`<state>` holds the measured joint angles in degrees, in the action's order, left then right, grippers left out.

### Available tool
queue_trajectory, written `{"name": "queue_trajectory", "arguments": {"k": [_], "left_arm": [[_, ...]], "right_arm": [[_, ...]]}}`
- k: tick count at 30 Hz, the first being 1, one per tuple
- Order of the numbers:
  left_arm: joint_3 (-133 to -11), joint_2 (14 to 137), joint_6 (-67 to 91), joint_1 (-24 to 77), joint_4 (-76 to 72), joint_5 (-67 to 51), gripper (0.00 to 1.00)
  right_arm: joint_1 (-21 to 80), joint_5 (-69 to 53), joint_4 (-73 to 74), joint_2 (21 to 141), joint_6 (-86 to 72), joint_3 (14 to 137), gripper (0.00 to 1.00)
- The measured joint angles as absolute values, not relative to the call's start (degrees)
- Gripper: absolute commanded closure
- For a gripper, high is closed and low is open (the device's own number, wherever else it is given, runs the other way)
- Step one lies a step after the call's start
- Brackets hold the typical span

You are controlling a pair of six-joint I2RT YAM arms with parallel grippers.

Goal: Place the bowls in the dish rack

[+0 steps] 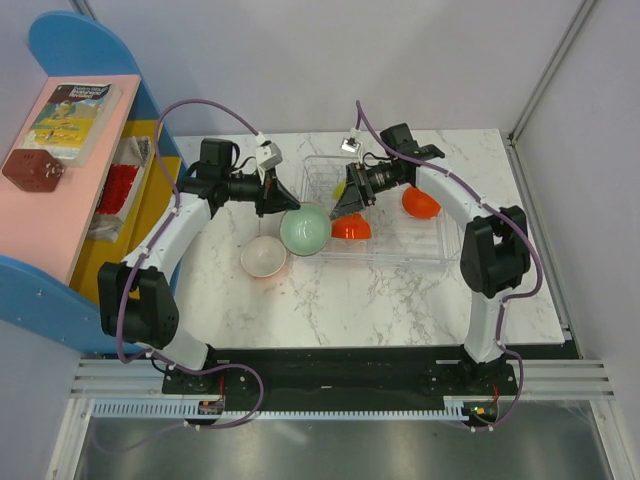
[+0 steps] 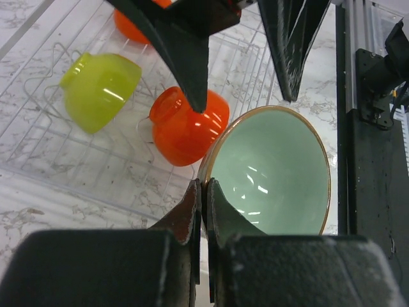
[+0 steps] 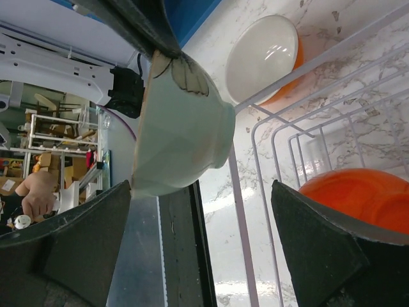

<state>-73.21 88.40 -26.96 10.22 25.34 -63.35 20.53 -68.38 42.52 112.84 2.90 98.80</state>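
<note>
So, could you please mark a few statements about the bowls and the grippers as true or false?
1. The left gripper is shut on the rim of the mint green bowl. True.
2. The right gripper holds an orange bowl. False: it is open and holds nothing.
3. The lime green bowl lies in the dish rack. True.
4. Every bowl is in the dish rack. False: the orange bowl with a white inside sits on the table beside it.

A white marble table (image 1: 350,300) stands between pale grey walls (image 1: 300,60), a blue-and-pink shelf (image 1: 70,180) at left.
</note>
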Motion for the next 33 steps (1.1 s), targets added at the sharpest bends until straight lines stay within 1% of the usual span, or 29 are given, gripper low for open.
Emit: {"name": "queue_trajectory", "arguments": {"k": [16,33], "left_arm": [[-76.60,90.74,-26.89,14.31,25.74,-64.79,0.98],[-77.30,91.98,-26.89,14.94,25.89,-65.14,0.98]], "right_arm": [[23.03,-72.16,40.60,114.08,1.26,96.88,0.02],[24.56,-73.91,40.40,114.98,1.54,95.29,0.02]]}}
